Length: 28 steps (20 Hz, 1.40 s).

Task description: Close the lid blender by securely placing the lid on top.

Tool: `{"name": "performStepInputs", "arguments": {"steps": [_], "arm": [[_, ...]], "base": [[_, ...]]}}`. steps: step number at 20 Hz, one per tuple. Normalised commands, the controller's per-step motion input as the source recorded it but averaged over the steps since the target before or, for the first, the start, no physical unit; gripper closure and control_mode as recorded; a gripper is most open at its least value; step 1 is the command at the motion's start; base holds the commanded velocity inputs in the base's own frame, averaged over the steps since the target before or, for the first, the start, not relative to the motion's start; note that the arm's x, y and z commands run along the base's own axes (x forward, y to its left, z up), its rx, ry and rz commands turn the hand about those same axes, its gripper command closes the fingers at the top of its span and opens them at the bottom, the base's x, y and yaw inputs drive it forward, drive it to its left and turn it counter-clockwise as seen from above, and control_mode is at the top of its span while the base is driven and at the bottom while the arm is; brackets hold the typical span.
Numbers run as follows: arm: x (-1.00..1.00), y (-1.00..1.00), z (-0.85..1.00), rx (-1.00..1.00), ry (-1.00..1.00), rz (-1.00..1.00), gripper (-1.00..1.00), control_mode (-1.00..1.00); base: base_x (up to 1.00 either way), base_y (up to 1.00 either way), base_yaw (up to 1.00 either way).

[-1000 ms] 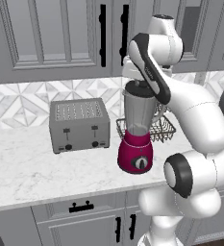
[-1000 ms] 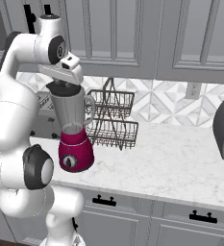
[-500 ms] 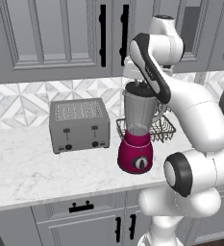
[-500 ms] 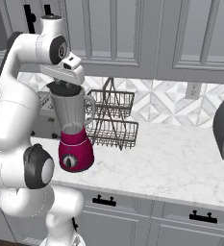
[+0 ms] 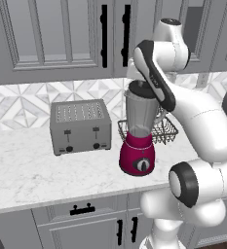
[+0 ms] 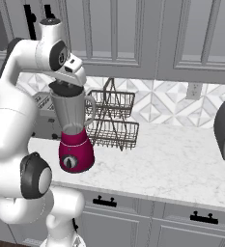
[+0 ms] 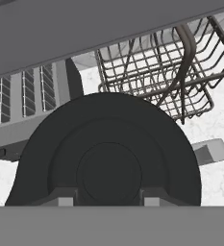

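Hand view: pincer (image 7: 108,197) clenched on lid (image 7: 108,158), seated atop blender (image 5: 140,131) jar mouth.

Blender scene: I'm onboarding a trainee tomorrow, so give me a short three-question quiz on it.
1. True or false: the lid is sitting at the mouth of the blender.
2. What stands to the left of the blender in the left base view? A) toaster B) kettle C) bowl
3. What is the gripper shut on?

Key: 1 true; 2 A; 3 the lid, with the fingers on either side of its centre knob. The wire rack stands behind the blender on the counter.
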Motion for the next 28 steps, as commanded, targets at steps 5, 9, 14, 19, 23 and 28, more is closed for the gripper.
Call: {"name": "performStepInputs", "arguments": {"steps": [5, 9, 14, 19, 23, 28], "arm": [[0.00, 0.00, -0.25, -0.02, -0.03, 0.00, 1.00, -1.00], [0.00, 0.01, -0.24, -0.01, 0.00, 0.00, 1.00, -1.00], [0.00, 0.00, -0.10, 0.00, 0.00, 0.00, 1.00, -1.00], [-0.02, 0.03, -0.15, 0.00, 0.01, 0.00, 1.00, -1.00], [-0.04, 0.10, -0.52, -0.01, 0.00, 0.00, 1.00, -1.00], [-0.25, 0.11, -0.48, 0.00, -0.02, 0.00, -1.00, -1.00]], "base": [[0.00, 0.00, 0.00], [0.00, 0.00, 0.00], [0.00, 0.00, 0.00], [0.00, 0.00, 0.00], [0.00, 0.00, 0.00], [0.00, 0.00, 0.00]]}}
